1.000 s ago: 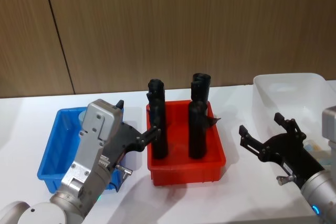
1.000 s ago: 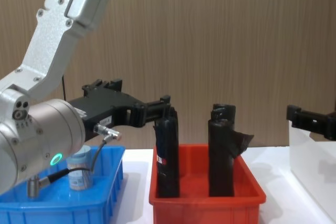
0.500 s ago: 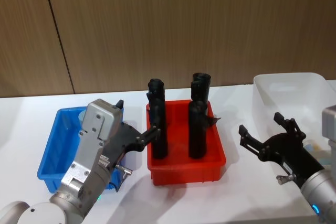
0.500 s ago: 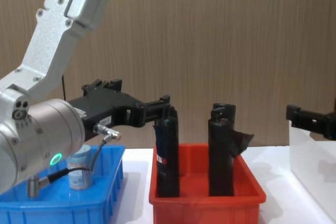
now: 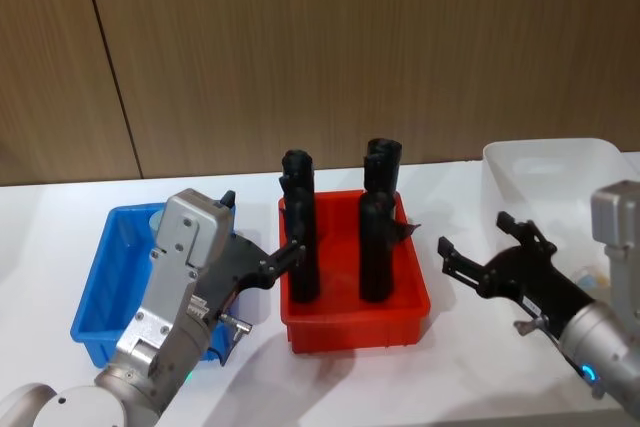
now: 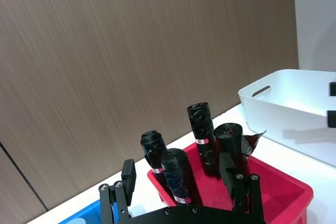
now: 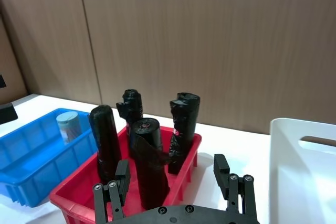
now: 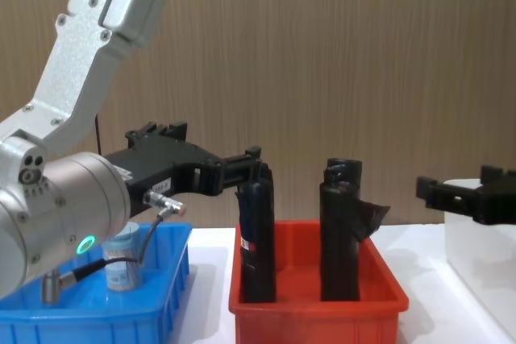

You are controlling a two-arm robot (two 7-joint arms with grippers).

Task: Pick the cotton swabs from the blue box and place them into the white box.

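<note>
The left gripper [image 5: 262, 227] is hanging on the left side of the red bin [image 5: 355, 329], over that bin's left rim, and its fingers are spread apart with nothing between them. One fingertip is sitting close to the near-left black roll [image 5: 303, 247]; whether it is touching, I cannot tell. The blue box [image 5: 105, 282] is sitting just to the left of the red bin on the white bench [image 5: 50, 212], and one tub of the cotton swabs [image 8: 122, 260] is standing upright in it, pale lid on top, at the end farther from the robot. Four black rolls are standing upright in the red bin. On the right of the red bin, the right gripper [image 5: 475, 235] is hovering above the bench, fingers wide apart and empty. The white box [image 5: 545, 159] is standing farther to the right of the red bin.
</note>
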